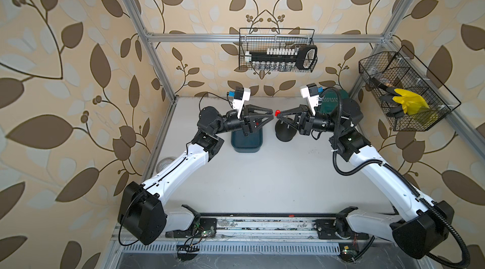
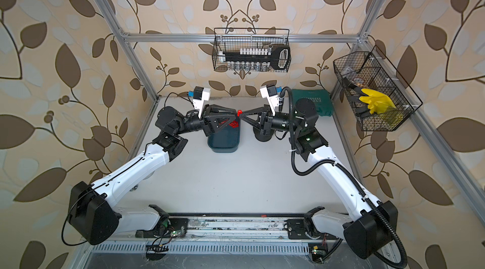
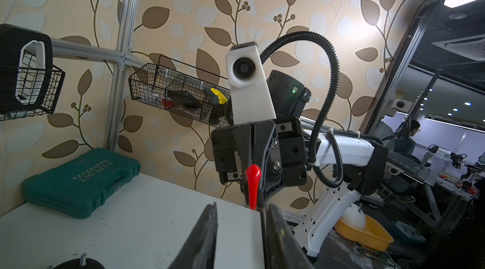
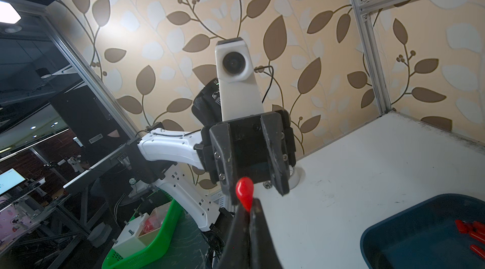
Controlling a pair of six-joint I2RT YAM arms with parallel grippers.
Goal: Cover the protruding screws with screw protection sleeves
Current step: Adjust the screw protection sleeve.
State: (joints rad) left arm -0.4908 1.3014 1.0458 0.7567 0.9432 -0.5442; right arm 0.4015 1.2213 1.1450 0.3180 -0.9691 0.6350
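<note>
protruding screws (image 3: 83, 258): the left wrist view shows one pin and the tip of a second, cut off at the frame edge on the black dome base (image 3: 76, 264). In both top views the right gripper covers the upper part of the dome (image 1: 284, 136), so the pin count is not readable.

Spare sleeves (image 2: 233, 124) lie in the blue tray (image 1: 246, 147), half covered by the left gripper (image 1: 270, 114). The right wrist view shows a few more (image 4: 472, 231), cropped at the frame edge.

Green tool case (image 3: 78, 181) sits at the back of the bench (image 1: 262, 176), largely behind the right arm from above.

Right gripper (image 1: 279, 115): jaws closed on one red sleeve (image 1: 277, 113), which sticks out past the tips. It is held in the air over the bench, near the dome base and the tray.

Left gripper: jaws apart with nothing in them, tips facing the right gripper's tips, just beside the sleeve. Can't tell if they touch it.

Around:
- A wire basket (image 1: 275, 69) with a socket rail (image 1: 278, 56) hangs on the back wall.
- A second wire basket (image 1: 420, 123) with something yellow (image 1: 405, 101) hangs on the side wall.
- Both are well apart from the arms.
</note>
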